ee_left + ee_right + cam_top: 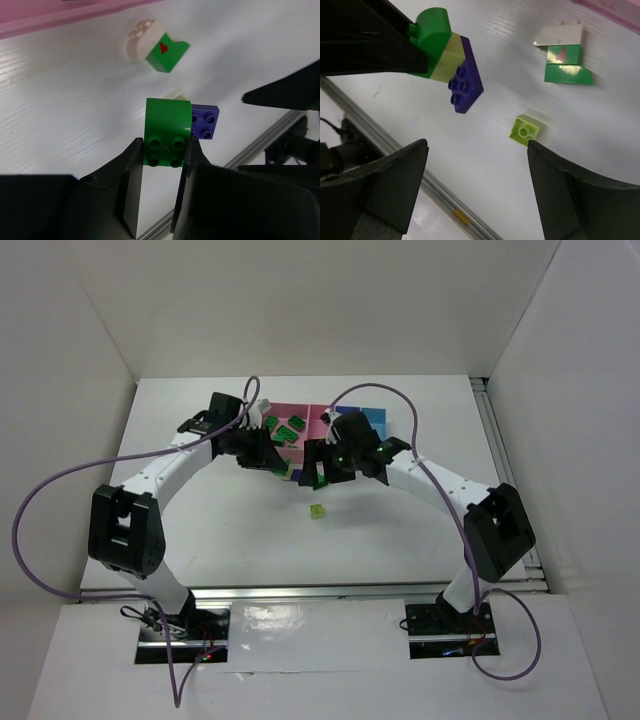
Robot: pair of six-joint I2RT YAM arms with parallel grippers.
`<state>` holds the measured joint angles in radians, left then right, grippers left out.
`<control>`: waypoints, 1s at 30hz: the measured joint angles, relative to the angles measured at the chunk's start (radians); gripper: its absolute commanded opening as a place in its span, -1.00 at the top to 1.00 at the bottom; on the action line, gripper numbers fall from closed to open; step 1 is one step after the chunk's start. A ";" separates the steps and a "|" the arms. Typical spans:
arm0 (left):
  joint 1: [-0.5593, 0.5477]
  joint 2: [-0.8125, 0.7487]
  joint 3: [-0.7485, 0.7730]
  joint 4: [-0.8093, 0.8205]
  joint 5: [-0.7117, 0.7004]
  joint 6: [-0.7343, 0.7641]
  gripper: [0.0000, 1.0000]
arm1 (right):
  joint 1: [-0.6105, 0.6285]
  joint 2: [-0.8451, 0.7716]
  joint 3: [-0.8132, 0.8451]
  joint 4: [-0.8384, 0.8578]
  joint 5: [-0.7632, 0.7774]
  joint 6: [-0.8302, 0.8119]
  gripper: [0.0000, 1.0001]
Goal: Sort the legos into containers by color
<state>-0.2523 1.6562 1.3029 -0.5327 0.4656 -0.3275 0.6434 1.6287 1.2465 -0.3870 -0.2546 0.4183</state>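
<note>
The left gripper (165, 150) is clamped on one green brick (167, 125), which is joined through one pale yellow brick (445, 62) to one dark blue brick (463, 82); the stack is held above the table (210, 530). The right gripper (477, 150) has its fingers wide apart. One yellow-green brick (524, 130) and one white-and-green brick (563, 57) lie loose at centre and upper right of the right wrist view. At upper centre of the top view, the pink tray (300, 408) holds several green bricks (288, 432). The blue tray (372, 416) is mostly hidden.

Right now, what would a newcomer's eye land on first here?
The left fingers clamp a green brick that is joined to a pale layer and a dark blue brick. The right fingers are spread open above a lone yellow-green brick on the white table. A white-and-green piece lies nearby.
</note>
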 measured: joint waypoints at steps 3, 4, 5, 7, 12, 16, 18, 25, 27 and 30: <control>-0.006 -0.014 0.000 0.020 0.042 -0.017 1.00 | -0.018 0.001 -0.005 0.032 -0.073 0.037 -0.75; -0.008 -0.016 0.000 0.024 0.053 -0.019 1.00 | -0.026 0.003 -0.005 0.042 -0.093 0.049 -0.72; -0.010 -0.016 0.000 0.027 0.061 -0.020 1.00 | -0.032 0.009 -0.006 0.052 -0.111 0.059 -0.68; -0.011 -0.016 -0.001 0.028 0.069 -0.021 1.00 | -0.040 0.024 -0.005 0.074 -0.134 0.071 -0.61; -0.012 -0.016 -0.001 0.030 0.084 -0.021 1.00 | -0.047 0.078 -0.005 0.097 -0.162 0.093 -0.10; -0.012 -0.016 -0.010 0.037 0.087 -0.022 1.00 | -0.047 0.095 -0.005 0.117 -0.183 0.112 0.34; -0.012 -0.016 -0.014 0.040 0.086 -0.023 1.00 | -0.045 0.095 -0.005 0.133 -0.191 0.124 0.54; -0.011 -0.016 -0.026 0.040 0.090 -0.025 1.00 | -0.061 0.095 -0.013 0.161 -0.143 0.139 1.00; -0.011 -0.016 -0.030 0.039 0.091 -0.025 1.00 | -0.067 0.095 -0.013 0.159 -0.122 0.138 1.00; -0.011 -0.016 -0.030 0.039 0.091 -0.038 1.00 | -0.082 0.090 -0.014 0.145 -0.076 0.131 1.00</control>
<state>-0.2630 1.6402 1.2732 -0.4934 0.5568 -0.3653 0.5617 1.7187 1.2320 -0.2424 -0.3302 0.5495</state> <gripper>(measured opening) 0.299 0.220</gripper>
